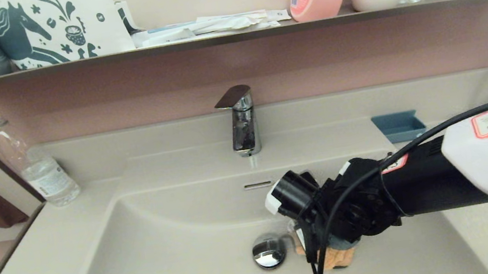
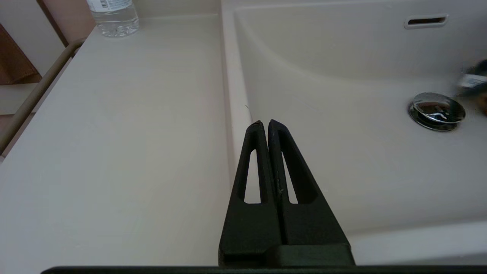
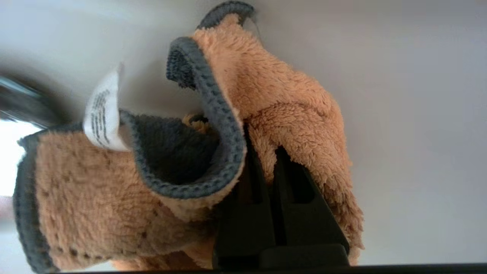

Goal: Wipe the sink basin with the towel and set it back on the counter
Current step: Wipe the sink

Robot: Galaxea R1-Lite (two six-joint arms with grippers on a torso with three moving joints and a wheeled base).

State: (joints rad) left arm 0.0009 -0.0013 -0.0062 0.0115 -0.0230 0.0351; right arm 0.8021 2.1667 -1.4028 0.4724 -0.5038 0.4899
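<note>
My right gripper (image 3: 262, 146) is shut on the orange towel (image 3: 289, 110), whose grey trim and white tag (image 3: 102, 112) curl beside the fingers. In the head view the right arm reaches down into the sink basin (image 1: 184, 258), and only a bit of the towel (image 1: 335, 257) shows beneath the wrist, just right of the chrome drain plug (image 1: 268, 251). The towel rests against the basin floor (image 3: 418, 114). My left gripper (image 2: 265, 123) is shut and empty, hovering over the basin's left rim, between the counter (image 2: 114, 133) and the sink basin (image 2: 342, 152).
A chrome faucet (image 1: 242, 120) stands behind the basin, above the overflow slot (image 1: 257, 185). A clear water bottle (image 1: 35, 164) sits on the counter's far left. A blue dish (image 1: 398, 126) lies at the back right. A dark shelf (image 1: 212, 39) holds bottles and leaflets.
</note>
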